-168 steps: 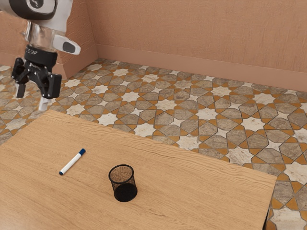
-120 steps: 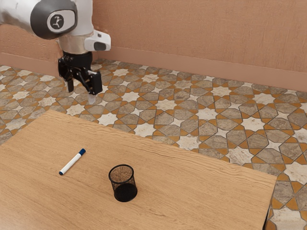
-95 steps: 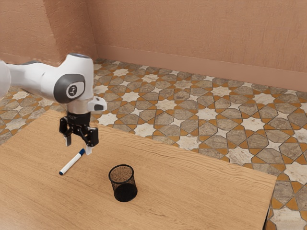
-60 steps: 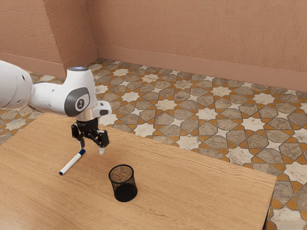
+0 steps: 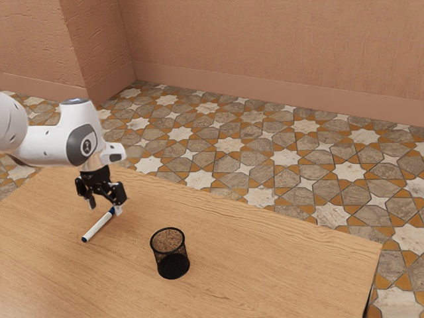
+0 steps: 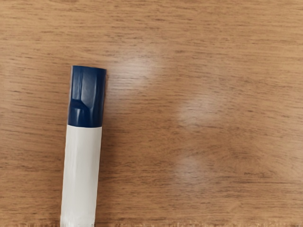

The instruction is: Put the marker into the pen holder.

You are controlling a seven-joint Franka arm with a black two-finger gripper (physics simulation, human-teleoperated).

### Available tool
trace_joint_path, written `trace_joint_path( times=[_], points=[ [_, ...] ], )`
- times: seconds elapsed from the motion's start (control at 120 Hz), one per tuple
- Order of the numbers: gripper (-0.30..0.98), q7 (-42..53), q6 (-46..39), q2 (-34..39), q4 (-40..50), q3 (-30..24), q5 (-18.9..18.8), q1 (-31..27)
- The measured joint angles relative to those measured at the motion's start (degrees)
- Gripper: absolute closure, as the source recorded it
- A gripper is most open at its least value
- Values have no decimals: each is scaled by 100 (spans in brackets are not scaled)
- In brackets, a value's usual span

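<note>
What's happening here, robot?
I'm going for the marker, which I'm meant to put into the holder. My tool is open and low by the marker's blue end, but it isn't gripping it yet. The marker lies on the table, and the holder stands upright near it, so the job isn't done.

No legible lettering or numbers.
One small dark emblem (image 5: pixel 87 146) is set within the dark rounded patch (image 5: pixel 73 148) on the white arm (image 5: pixel 46 146); it is too small to make out as letters or a sign.
</note>
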State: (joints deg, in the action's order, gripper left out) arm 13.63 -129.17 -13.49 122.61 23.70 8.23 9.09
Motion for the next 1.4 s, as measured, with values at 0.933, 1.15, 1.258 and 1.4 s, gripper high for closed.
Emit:
trace_joint_path(
  times=[0.933, 1.15, 1.258, 1.4],
  points=[
    [28, 2030, -645, -628, -121, -37, 647, -348],
    [41, 2147, -661, -665, -113, -41, 662, -397],
    [45, 2186, -665, -714, -113, -41, 677, -399],
    [52, 2227, -668, -736, -114, -41, 720, -393]
  ],
)
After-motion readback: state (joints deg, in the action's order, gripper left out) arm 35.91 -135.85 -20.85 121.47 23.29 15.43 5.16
